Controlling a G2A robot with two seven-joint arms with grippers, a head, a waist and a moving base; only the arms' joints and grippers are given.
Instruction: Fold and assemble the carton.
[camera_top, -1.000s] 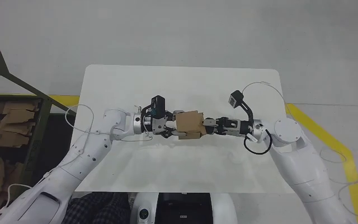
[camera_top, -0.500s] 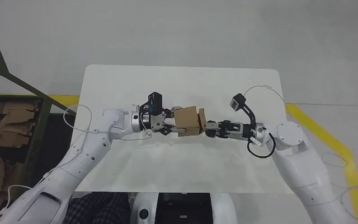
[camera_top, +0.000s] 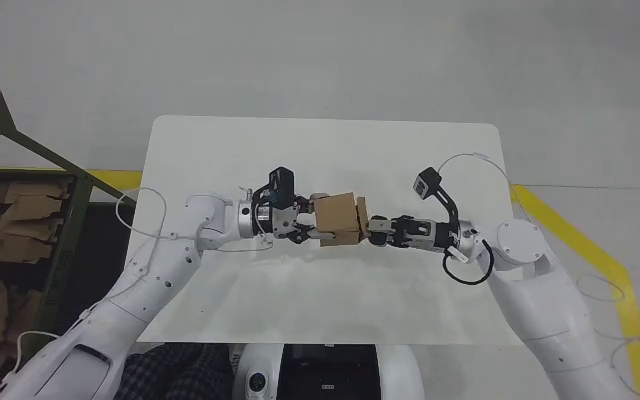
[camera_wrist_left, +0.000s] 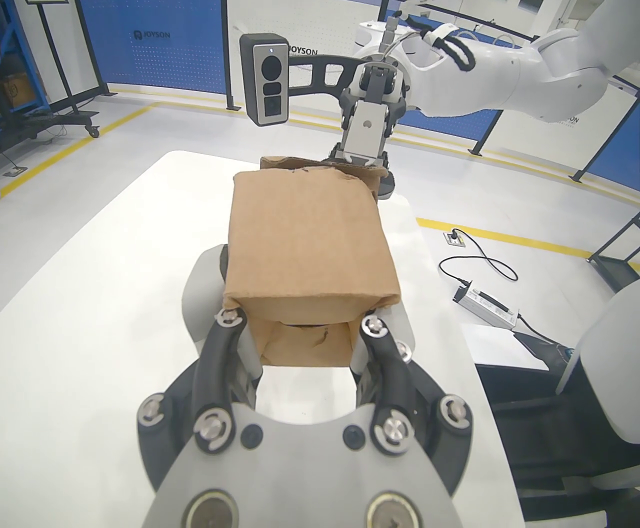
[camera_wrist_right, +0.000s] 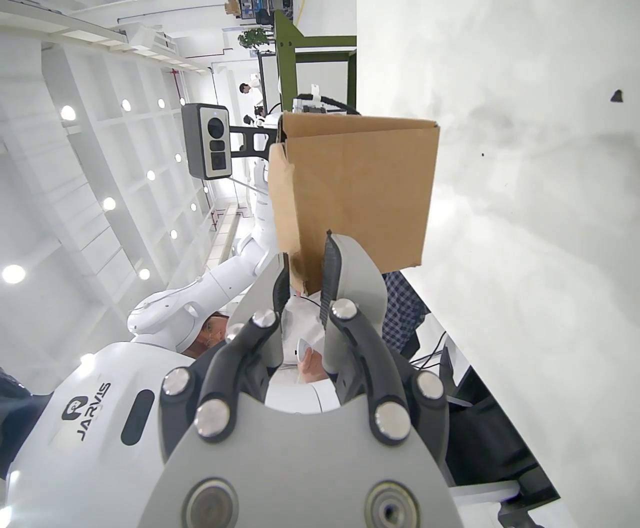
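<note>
Cardboard carton (camera_top: 337, 216) clamped between left claw (camera_top: 308, 223) and right claw (camera_top: 365, 229).

White table (camera_top: 200, 150); yellow floor tape (camera_top: 565, 232); pwr adapter (camera_wrist_left: 485, 303) w/ cable on floor

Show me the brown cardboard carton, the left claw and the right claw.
brown cardboard carton (camera_top: 338, 212): top view, its upper panel.
left claw (camera_wrist_left: 300, 310): left wrist view, midway between fingertips, around the carton's end.
right claw (camera_wrist_right: 306, 260): right wrist view, midway between fingertips, on a flap.
</note>
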